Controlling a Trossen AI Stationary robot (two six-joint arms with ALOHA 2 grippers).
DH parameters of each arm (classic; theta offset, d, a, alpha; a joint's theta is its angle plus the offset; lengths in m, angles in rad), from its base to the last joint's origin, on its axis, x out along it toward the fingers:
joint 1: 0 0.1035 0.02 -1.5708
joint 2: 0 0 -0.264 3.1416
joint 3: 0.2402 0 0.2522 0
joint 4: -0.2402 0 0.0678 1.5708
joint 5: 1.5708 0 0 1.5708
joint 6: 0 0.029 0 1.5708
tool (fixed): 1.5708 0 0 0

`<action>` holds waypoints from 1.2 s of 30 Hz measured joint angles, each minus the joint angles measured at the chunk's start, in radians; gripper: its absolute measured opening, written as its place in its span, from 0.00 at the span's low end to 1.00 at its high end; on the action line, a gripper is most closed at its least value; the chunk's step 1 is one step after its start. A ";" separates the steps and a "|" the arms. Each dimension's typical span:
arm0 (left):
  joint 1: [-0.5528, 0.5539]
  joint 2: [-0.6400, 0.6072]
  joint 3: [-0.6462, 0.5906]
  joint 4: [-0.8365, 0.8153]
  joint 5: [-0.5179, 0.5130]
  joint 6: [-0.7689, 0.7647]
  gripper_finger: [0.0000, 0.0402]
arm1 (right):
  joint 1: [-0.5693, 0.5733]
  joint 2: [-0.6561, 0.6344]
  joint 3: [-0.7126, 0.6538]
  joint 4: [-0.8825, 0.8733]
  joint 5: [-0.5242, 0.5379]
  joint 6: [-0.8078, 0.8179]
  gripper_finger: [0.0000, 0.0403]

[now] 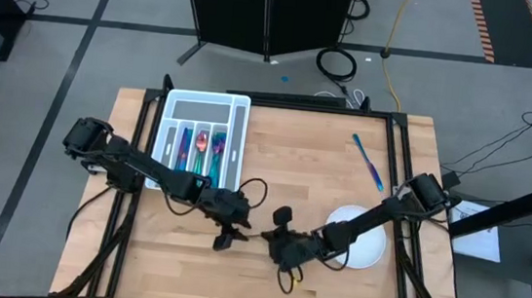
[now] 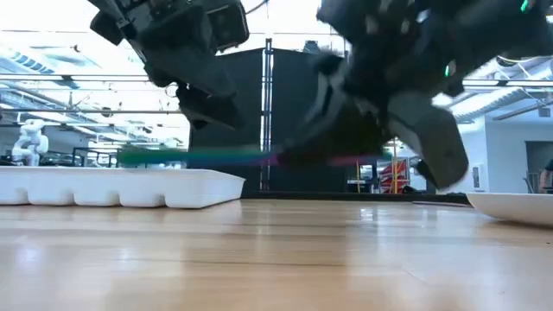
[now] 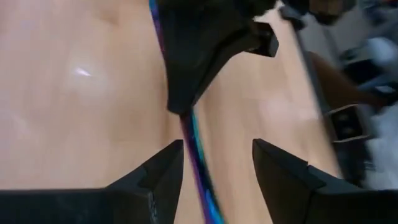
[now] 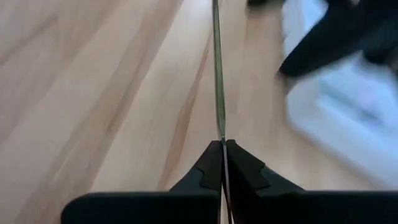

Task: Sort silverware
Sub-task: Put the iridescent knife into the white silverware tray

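Note:
One slim rainbow-metal piece of silverware (image 2: 216, 157) hangs level above the table, with my right gripper (image 4: 222, 149) shut on it near the table's middle front (image 1: 278, 244). My left gripper (image 1: 229, 230) stands open just left of it. In the left wrist view (image 3: 214, 168) the piece (image 3: 198, 155) runs between the two spread fingers, and I see no touch. The white divided tray (image 1: 236, 136) at the far left holds several more pieces (image 1: 200, 148). Another blue piece (image 1: 368, 161) lies flat on the table at the far right. My right gripper pinches the piece between its two fingers, near the pinkish end (image 2: 346, 160). In the right wrist view the thin metal (image 4: 219, 134) shows edge-on, running out past the fingertips along their line. The piece is lifted clear of the table and lies about level.
A round white plate (image 1: 366, 249) lies on the table at the right front, behind my right arm. The tray's wall (image 2: 130, 186) shows at the left in the low view. Bare wood lies between the tray and the plate.

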 joint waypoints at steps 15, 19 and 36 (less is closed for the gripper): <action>0.056 0.018 0.000 0.069 0.284 -0.083 0.48 | 0.070 -0.002 0.109 -0.015 0.243 -0.254 0.00; 0.058 0.018 0.000 0.078 0.307 -0.090 0.48 | 0.072 -0.002 0.109 -0.014 0.268 -0.303 0.00; 0.058 0.018 0.000 0.080 0.350 -0.128 0.40 | 0.067 -0.003 0.110 0.002 0.270 -0.699 0.00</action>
